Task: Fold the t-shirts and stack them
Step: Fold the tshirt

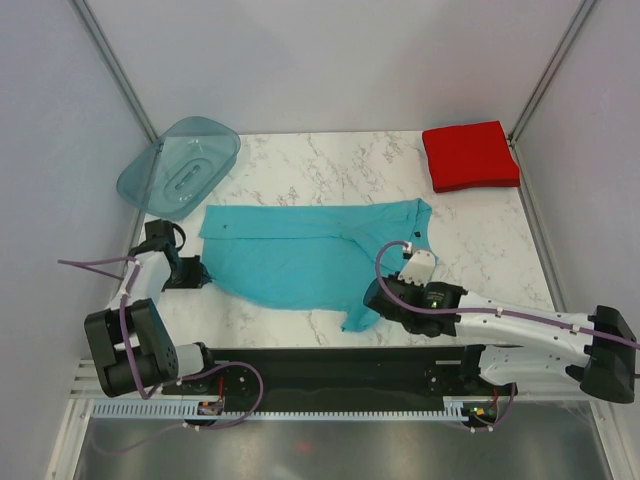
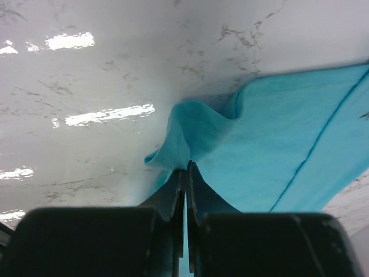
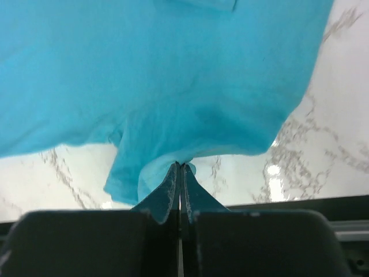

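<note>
The turquoise t-shirt (image 1: 300, 255) lies spread across the middle of the marble table. My left gripper (image 1: 197, 271) is shut on its left corner, seen bunched at the fingertips in the left wrist view (image 2: 185, 167). My right gripper (image 1: 372, 298) is shut on the near right edge of the turquoise shirt (image 3: 173, 75), pinching a small fold in the right wrist view (image 3: 180, 165). The red t-shirt (image 1: 470, 156) sits as a folded square at the far right corner of the table.
A translucent teal plastic tray (image 1: 180, 165) lies at the far left corner. Metal frame posts and white walls close the sides. The black rail (image 1: 330, 370) runs along the table's near edge, just below the right gripper.
</note>
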